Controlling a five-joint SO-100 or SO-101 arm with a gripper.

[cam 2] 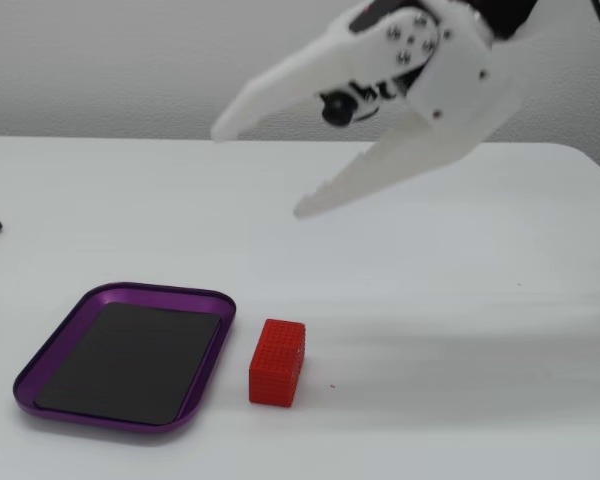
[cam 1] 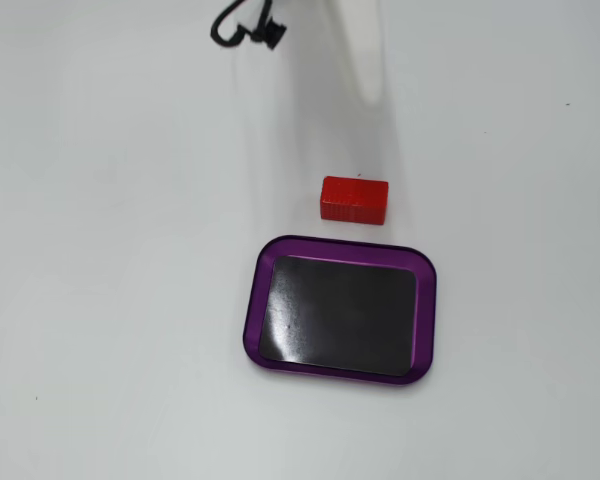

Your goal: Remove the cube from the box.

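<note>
While the box is sitting with nothing inside, the cube is lying beside it.
Fingers are hanging wide apart above the surface.

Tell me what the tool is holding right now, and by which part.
Nothing. The tool is open and raised above the table, while the cube lies free on the table beside the box, outside it.
</note>
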